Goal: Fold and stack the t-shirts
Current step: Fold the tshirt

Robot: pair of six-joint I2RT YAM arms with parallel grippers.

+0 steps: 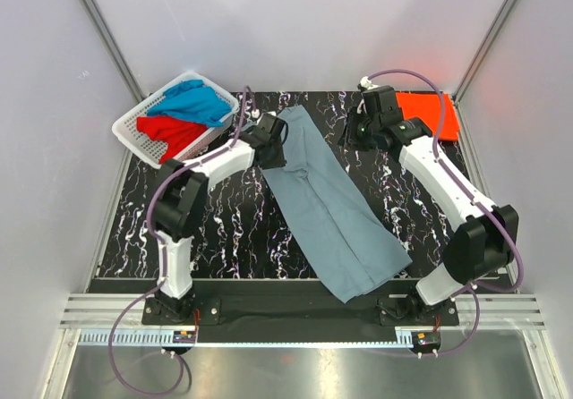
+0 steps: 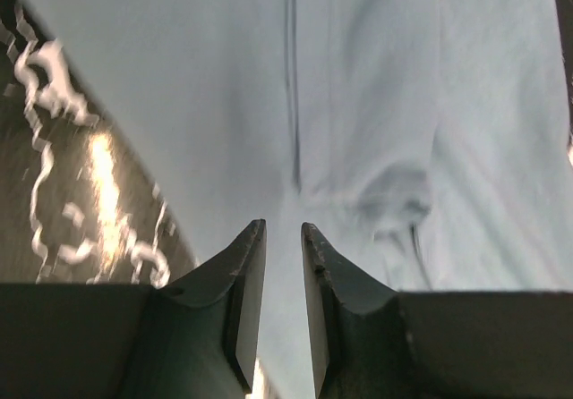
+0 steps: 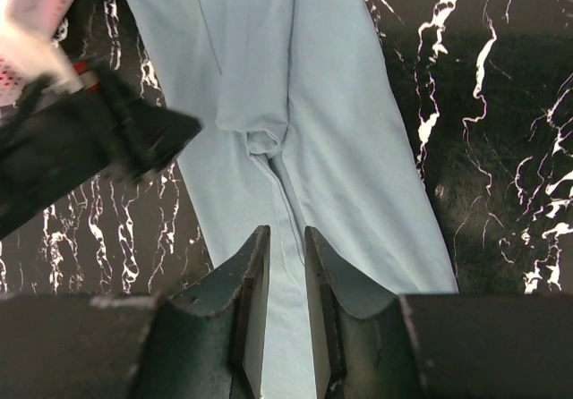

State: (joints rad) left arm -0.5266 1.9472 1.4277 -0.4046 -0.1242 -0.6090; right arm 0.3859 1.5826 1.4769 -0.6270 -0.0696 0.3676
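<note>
While the grey-blue shirt [image 1: 331, 211] lies folded into a long strip slanting across the black marbled surface [image 1: 233, 238], both arms reach for its far end. The left arm [image 1: 206, 166] bends sharply at the elbow and stretches across to the strip's far left edge, wrist tipped down. The left jaws stand a narrow gap apart just over the cloth, with nothing pinched between them. The right arm [image 1: 439, 180] bows out at the elbow on the shirt's right side, its wrist turned back toward the strip. The right jaws, likewise only slightly parted and holding nothing, point at the cloth from beside its far right edge.

A seam runs lengthwise down the strip, with a small pucker partway along. Both long edges lie fairly straight, and the near end hangs over the surface's front edge, between the two arm bases. Wide stretches of marbled surface flank the strip's near half on either side. Right of the shirt's far end, beyond the right wrist, an orange-red shirt [image 1: 430, 113] lies folded flat. Left of that far end sits a white basket [image 1: 136, 129] holding a bright blue shirt [image 1: 192, 104] and a red shirt [image 1: 170, 133].
</note>
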